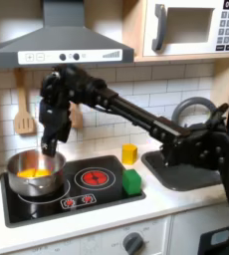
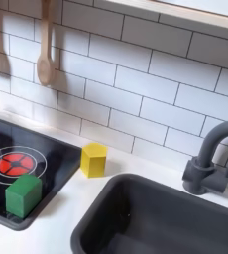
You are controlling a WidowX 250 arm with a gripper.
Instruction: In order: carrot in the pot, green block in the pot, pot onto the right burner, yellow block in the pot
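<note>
In the first exterior view, the steel pot (image 1: 35, 171) sits on the left burner of the black cooktop (image 1: 47, 207). The orange carrot (image 1: 32, 174) lies inside it. My gripper (image 1: 50, 151) hangs just above the pot's right rim, fingers pointing down and apart, holding nothing. Both exterior views show the right burner (image 1: 94, 177) (image 2: 15, 162) bare. The green block (image 1: 132, 182) (image 2: 24, 195) rests on the cooktop's front right corner. On the white counter behind that corner stands the yellow block (image 1: 129, 153) (image 2: 93, 159).
A dark sink (image 1: 191, 171) (image 2: 166, 213) with a grey faucet (image 1: 191, 108) (image 2: 210, 159) lies right of the cooktop. A wooden spoon (image 2: 45, 50) hangs on the tiled wall. The arm's base (image 1: 201, 149) is out of view.
</note>
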